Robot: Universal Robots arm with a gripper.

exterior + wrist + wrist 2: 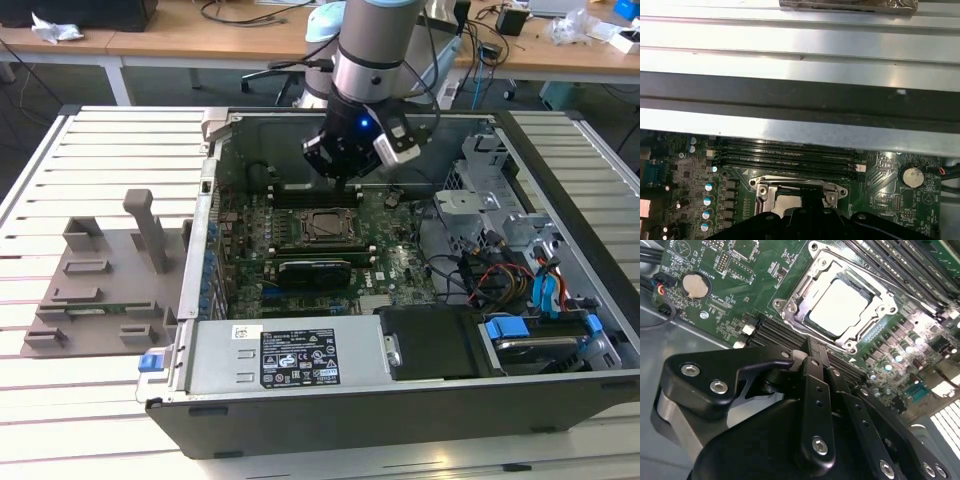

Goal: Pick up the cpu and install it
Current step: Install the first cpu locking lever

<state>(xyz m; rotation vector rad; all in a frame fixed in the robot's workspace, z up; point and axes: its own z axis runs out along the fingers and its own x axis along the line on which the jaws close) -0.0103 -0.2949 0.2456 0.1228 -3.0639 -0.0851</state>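
Exterior view: arm's gripper (345, 165) hangs inside the open computer case (560, 395), just above the far edge of the motherboard (400, 270). The socket frame (322, 226) sits right below and slightly in front of it, so the wrist is parked over the install spot. Grey fixture tray (100, 290) lies on the slatted table (60, 420) at the exterior view's left, well apart from the action.

Second wrist view: cpu (841, 307) looks like it's already lying flat inside the socket frame (835, 300), pale metal top up, square to the opening. Fingers (816, 365) are pressed together with nothing between them, tips just beside the frame's near edge. So clenched and empty, not carrying the chip. Coin battery (693, 284) sits off to one side on the board.

First wrist view: same socket frame (800, 192) peeks out past the black gripper body (805, 220), memory slots (785, 152) running alongside it. I think a sliver of the cpu (788, 202) shows there, but it's mostly covered, so don't quote me.

Why it's like this: my guess is the chip is dropped in and the closed fingers are placed low by the frame on purpose.
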